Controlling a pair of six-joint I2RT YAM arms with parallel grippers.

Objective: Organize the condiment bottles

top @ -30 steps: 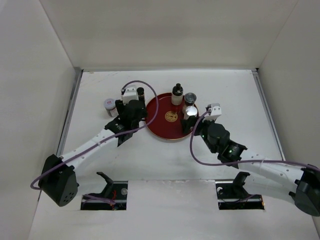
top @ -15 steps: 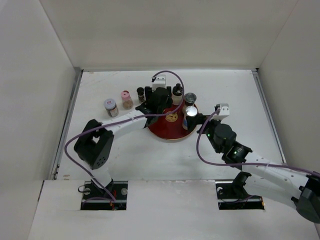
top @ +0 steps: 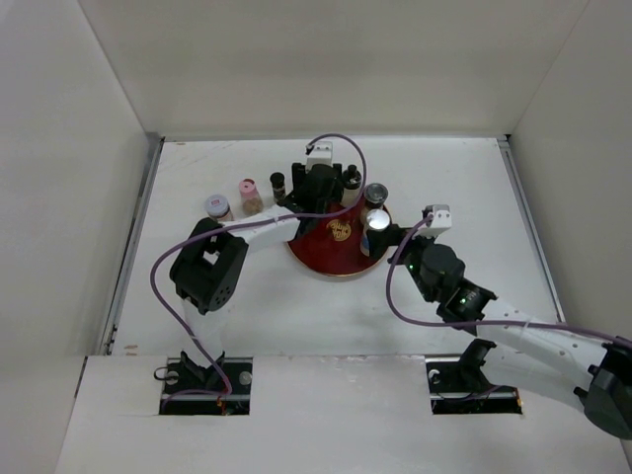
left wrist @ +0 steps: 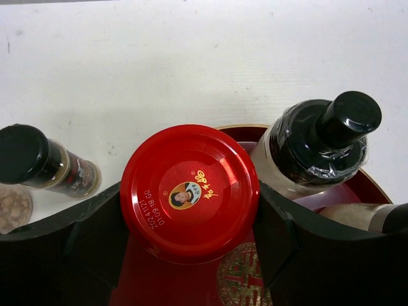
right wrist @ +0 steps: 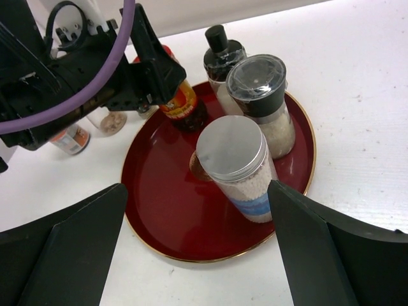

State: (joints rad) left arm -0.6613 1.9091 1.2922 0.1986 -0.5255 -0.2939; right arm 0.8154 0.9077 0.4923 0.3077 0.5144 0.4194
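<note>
L gripper point(left wrist: 189, 210) pinches the red-capped jar point(left wrist: 190, 191), fingers point(left wrist: 95, 229) snug on both flanks, over the tray point(right wrist: 153, 210) at its far-left rim. Can't tell if the jar's set down. Also on the tray: black-capped bottle point(left wrist: 319, 146) just beside that jar, grey-capped grinder point(right wrist: 261, 102), and silver-capped jar point(right wrist: 236, 166) at the tray's right side. R gripper point(right wrist: 196, 188) is spread wide, holding nothing, just off the tray's right rim, facing the silver-capped jar. Left of the tray, in a row on the table point(top: 197, 168): black-capped shaker point(top: 278, 185), pink-capped shaker point(top: 249, 195), lilac-capped shaker point(top: 217, 206).
</note>
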